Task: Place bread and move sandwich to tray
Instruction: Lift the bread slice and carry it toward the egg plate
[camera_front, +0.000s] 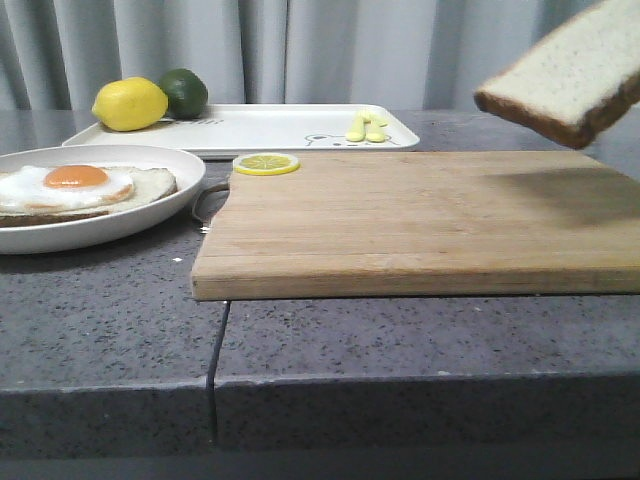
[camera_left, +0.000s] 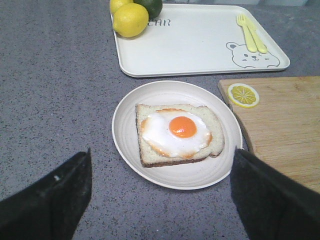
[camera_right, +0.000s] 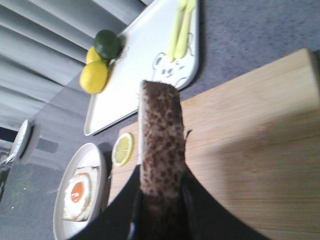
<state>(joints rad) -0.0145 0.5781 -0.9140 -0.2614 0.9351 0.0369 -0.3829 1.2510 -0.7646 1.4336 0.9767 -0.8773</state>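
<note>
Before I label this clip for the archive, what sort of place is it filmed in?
Probably a kitchen-style counter set up for making breakfast: a speckled grey stone worktop, a wooden cutting board, and a plate with a fried egg on bread. A grey curtain hangs behind, so it may be a staged setup.

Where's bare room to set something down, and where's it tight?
Free: most of the wooden cutting board, apart from the lemon slice at its far-left corner; the white bear-print tray's middle, between two lemons and a lime and the yellow cutlery. Crowded: the round white plate carrying egg-topped bread.
</note>
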